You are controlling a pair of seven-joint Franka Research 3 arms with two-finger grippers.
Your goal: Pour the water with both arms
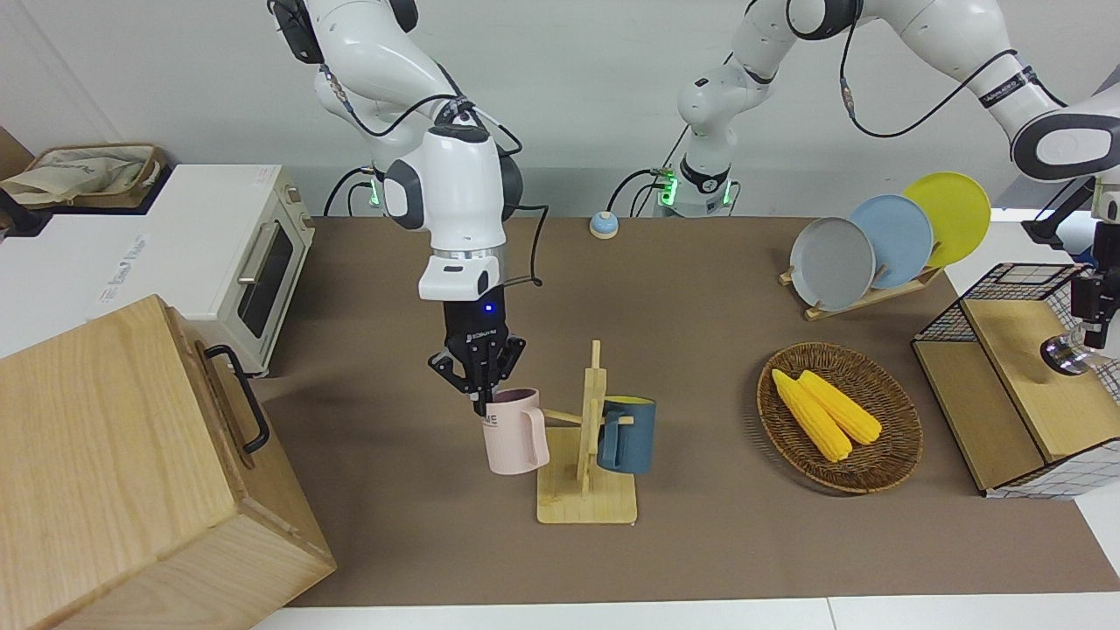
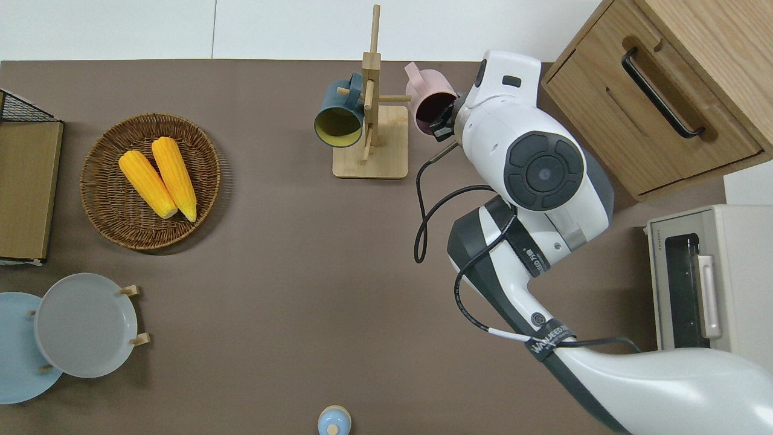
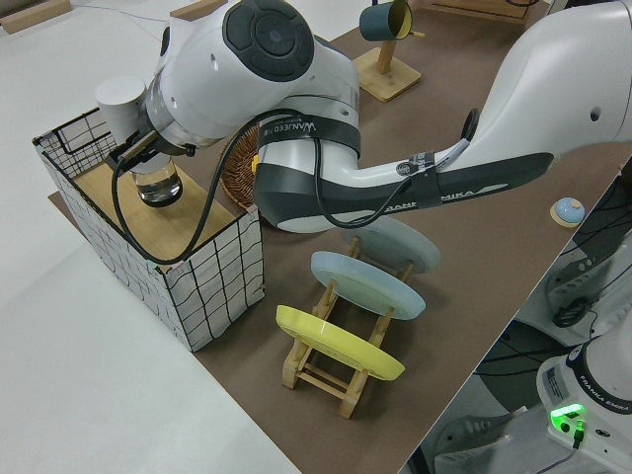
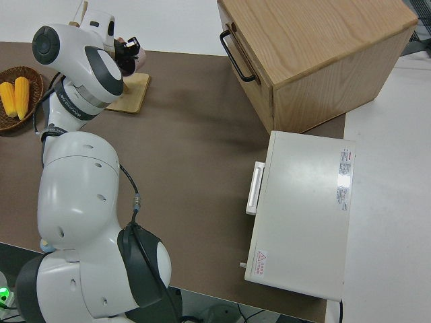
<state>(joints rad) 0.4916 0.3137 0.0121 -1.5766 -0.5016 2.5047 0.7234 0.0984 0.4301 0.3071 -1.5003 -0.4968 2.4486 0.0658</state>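
Note:
A pink mug (image 1: 514, 437) is held just off the peg of a wooden mug stand (image 1: 588, 500), with a dark blue mug (image 1: 628, 435) on the opposite peg. My right gripper (image 1: 479, 401) comes down from above, shut on the pink mug's (image 2: 430, 96) rim on the side toward the robots. My left gripper (image 1: 1091, 332) is over the wire-sided box (image 1: 1015, 282) at the left arm's end of the table. A clear glass vessel (image 1: 1061, 354) sits right at that gripper, above the box's wooden shelf. In the left side view the glass (image 3: 158, 185) hangs just under the wrist, which hides the grip.
A wicker basket (image 1: 901, 457) holds two corn cobs (image 1: 827, 409). A rack of grey, blue and yellow plates (image 1: 892, 241) stands nearer the robots. A toaster oven (image 1: 254, 262) and a wooden cabinet (image 1: 131, 472) fill the right arm's end. A small blue knob (image 1: 604, 225) lies near the arm bases.

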